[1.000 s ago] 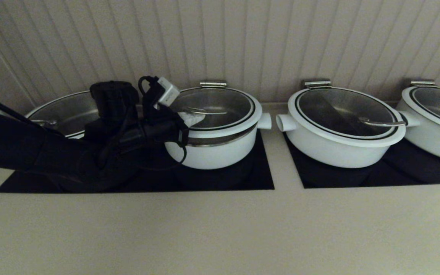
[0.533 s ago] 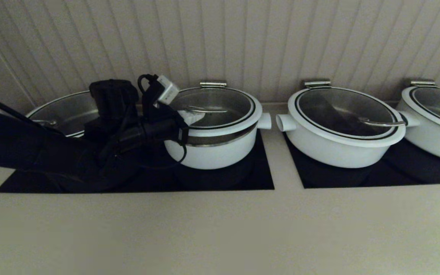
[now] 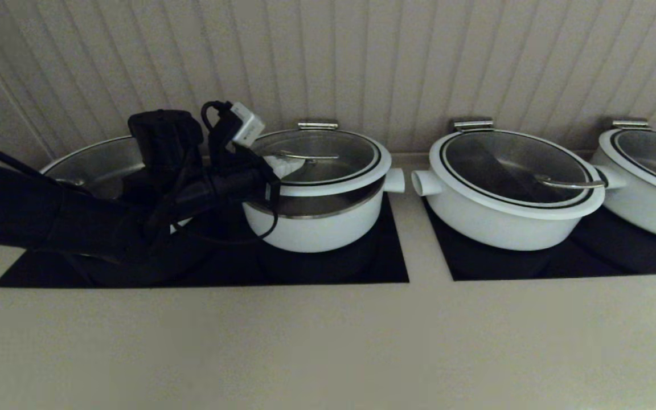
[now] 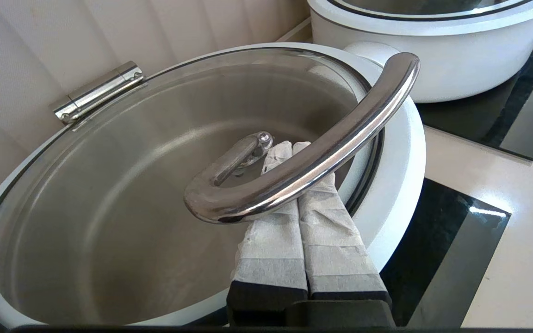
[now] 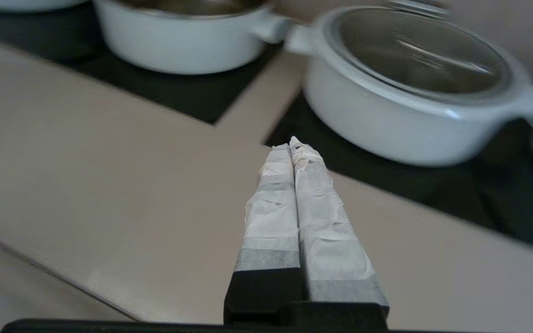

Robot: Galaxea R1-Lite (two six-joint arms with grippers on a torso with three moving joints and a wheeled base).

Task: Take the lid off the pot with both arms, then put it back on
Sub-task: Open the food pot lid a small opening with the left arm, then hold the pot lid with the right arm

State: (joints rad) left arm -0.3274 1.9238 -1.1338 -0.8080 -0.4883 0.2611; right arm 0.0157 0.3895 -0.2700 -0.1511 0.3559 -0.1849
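Against ribbed wall, lid (image 3: 328, 162) has tilted higher.

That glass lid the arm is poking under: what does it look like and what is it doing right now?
The lid is round clear glass with a broad white rim, a thin black ring and a curved shiny steel bar handle. It is tilted, its front edge raised off the pot, a steel band showing in the gap. A steel hinge sits at its back edge. The left gripper, shut, is slid under the handle.

lidded white pot (image 3: 510, 188), black cooktop (image 3: 533, 259), counter (image 3: 328, 341)
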